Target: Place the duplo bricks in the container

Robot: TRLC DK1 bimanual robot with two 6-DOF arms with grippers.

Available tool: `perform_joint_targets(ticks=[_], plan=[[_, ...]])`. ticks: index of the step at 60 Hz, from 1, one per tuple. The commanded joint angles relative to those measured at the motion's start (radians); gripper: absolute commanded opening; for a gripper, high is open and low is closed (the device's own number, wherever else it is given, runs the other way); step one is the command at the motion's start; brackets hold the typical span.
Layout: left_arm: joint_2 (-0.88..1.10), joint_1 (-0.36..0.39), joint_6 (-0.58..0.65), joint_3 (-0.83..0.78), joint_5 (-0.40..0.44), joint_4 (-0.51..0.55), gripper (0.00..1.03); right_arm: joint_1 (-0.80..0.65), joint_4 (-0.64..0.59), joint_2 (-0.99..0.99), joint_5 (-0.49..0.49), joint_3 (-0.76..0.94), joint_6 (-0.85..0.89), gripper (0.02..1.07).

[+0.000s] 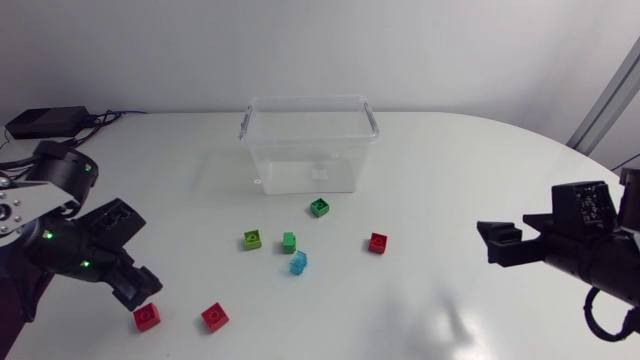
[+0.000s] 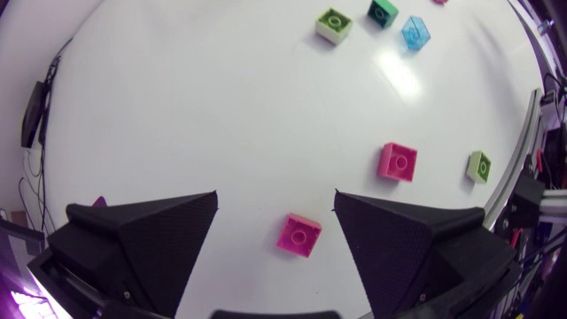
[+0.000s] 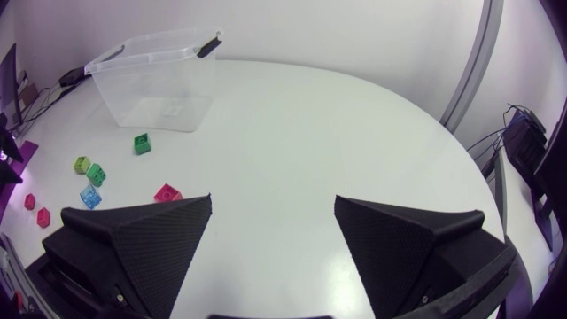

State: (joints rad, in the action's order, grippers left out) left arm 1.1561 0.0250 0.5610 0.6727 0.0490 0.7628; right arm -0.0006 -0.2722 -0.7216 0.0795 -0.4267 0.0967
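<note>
As far as I can see, nothing has gone in yet. The clear plastic container (image 1: 310, 100), a lidless rectangular tub, stands on the white tabletop (image 1: 450, 180) and I make out no brick inside it. A small pale mark shows through its front wall, and I cannot tell what that is. I count eight pieces lying out in front of the container, so I judge that every pick and drop is left to do. Nearest is the dark green duplo brick (image 1: 319, 207), just off the container's front wall. A little farther out from the container, the lime-green duplo brick (image 1: 252, 239) and the mid-green duplo brick (image 1: 288, 241) sit side by side. The translucent blue duplo brick (image 1: 298, 263) lies just beyond the mid-green one, and the lone red duplo brick (image 1: 377, 242) is off toward my right arm's side. Farther from the container, toward my left arm's side, lie the outer red duplo brick (image 1: 147, 317) and the inner red duplo brick (image 1: 214, 316), with a light green duplo brick near the table's front edge. My left hand (image 2: 275, 199) hovers there, well apart from the container, its fingers spread wide with nothing held. The outer red duplo brick shows in the gap just ahead of it, so I take that as the likely first pick. My right hand (image 3: 273, 199) is spread and empty too, well apart from the container and from every brick.
</note>
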Motion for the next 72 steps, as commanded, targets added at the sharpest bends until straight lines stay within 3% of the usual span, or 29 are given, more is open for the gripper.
perform_joint_targets(ticks=[1, 16, 29, 43, 56, 64, 67, 72], plan=[[0.063, -0.007, 0.085, 0.030, 0.011, 0.024, 0.92, 0.017, -0.045, -0.030, 0.013, -0.038, -0.017, 1.02], [0.168, -0.022, 0.174, 0.007, -0.051, 0.056, 0.92, 0.022, -0.122, -0.111, 0.069, -0.086, -0.018, 1.02], [0.223, -0.046, 0.246, -0.024, -0.094, 0.053, 0.91, 0.073, -0.236, -0.185, 0.057, -0.179, 0.011, 1.02], [0.244, -0.028, 0.264, -0.062, -0.098, 0.038, 0.81, 0.109, -0.236, -0.260, 0.057, -0.222, 0.072, 1.02], [0.255, -0.028, 0.300, -0.085, -0.097, -0.005, 0.81, 0.151, -0.234, -0.320, 0.057, -0.253, 0.103, 1.02], [0.303, -0.023, 0.304, -0.088, -0.090, -0.034, 0.61, 0.185, -0.237, -0.352, 0.057, -0.271, 0.158, 1.02], [0.326, -0.027, 0.318, -0.087, -0.060, -0.039, 0.47, 0.195, -0.243, -0.371, 0.055, -0.279, 0.190, 1.02], [0.330, -0.042, 0.359, -0.093, -0.011, -0.039, 0.36, 0.212, -0.246, -0.409, 0.052, -0.291, 0.225, 1.02]])
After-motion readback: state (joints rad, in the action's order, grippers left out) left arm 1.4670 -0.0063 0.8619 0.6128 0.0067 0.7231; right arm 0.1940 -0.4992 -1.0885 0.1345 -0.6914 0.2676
